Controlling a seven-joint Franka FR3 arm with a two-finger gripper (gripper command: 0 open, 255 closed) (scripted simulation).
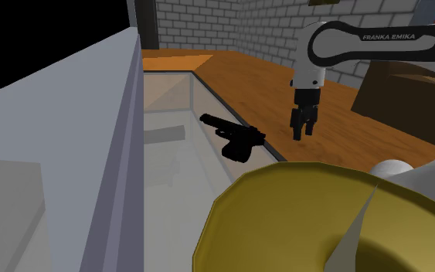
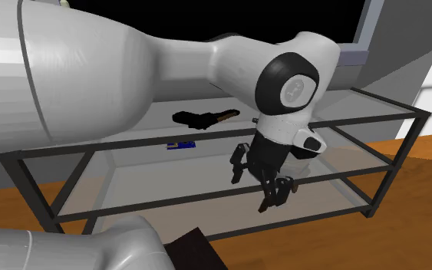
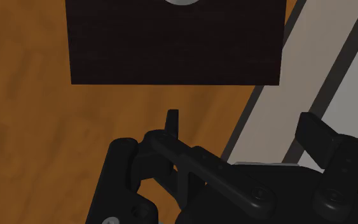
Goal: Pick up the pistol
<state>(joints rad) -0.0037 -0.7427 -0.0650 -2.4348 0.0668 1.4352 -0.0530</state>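
Closest to the shoulder camera: a large yellow rounded form (image 1: 285,224), too cropped to name. Beyond it, the black pistol (image 1: 235,137), flat on the glass top (image 1: 169,154) of a dark-framed shelf unit (image 1: 215,96). Points its barrel away from the yellow form, with the long axis roughly along the frame's near rail and the grip jutting sideways. Sits on the uppermost tier in the second exterior view, a small blue item (image 2: 179,144) on a lower tier.

Then the gripper (image 1: 302,133), jaws spread and pinching nothing, fingers aimed downward. Hangs off the shelf, over the wooden floor (image 1: 285,85), the rail running between jaws and pistol. Ahead of the jaws in the wrist view: floor and a dark box (image 3: 171,44), with the shelf frame off to one finger's side.

Lies, then, sideways from the jaws and across the rail, not beneath them. Looks higher than the fingertips in the second exterior view, though hard to be sure. Probably calls for rising clear of the rail, crossing over the glass, then turning the wrist to straddle the slide across its long axis before descending.
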